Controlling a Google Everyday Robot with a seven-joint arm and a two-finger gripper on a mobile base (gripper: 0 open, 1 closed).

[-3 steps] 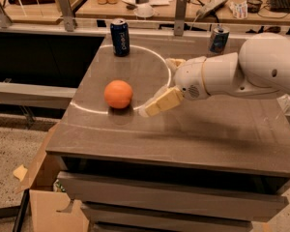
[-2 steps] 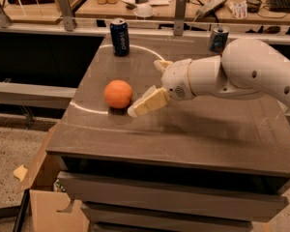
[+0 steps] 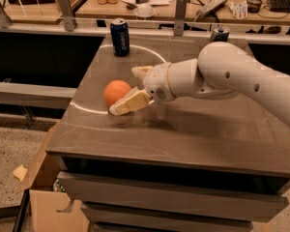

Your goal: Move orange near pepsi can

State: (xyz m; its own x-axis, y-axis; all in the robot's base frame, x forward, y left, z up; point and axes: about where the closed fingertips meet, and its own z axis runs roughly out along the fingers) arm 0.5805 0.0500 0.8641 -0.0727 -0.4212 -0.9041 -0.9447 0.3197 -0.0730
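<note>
The orange [image 3: 116,91] lies on the dark table top [image 3: 193,129], left of the middle. The pepsi can [image 3: 120,36], dark navy blue with white lettering, stands upright at the table's back left, well behind the orange. My gripper [image 3: 135,87] reaches in from the right on the white arm [image 3: 232,76] and is open. Its near finger [image 3: 129,103] lies in front of the orange's right side. Its far finger [image 3: 141,71] is just behind and to the right of the orange. The orange rests on the table at the mouth of the gripper.
A second can [image 3: 220,34] stands at the table's back right edge. A cluttered wooden counter [image 3: 193,6] with metal rail posts [image 3: 180,13] runs behind. An open cardboard box [image 3: 43,197] sits on the floor at the lower left.
My arm has moved left toward the orange. The near finger, earlier to the orange's right, now reaches in front of it. The orange and both cans have not moved.
</note>
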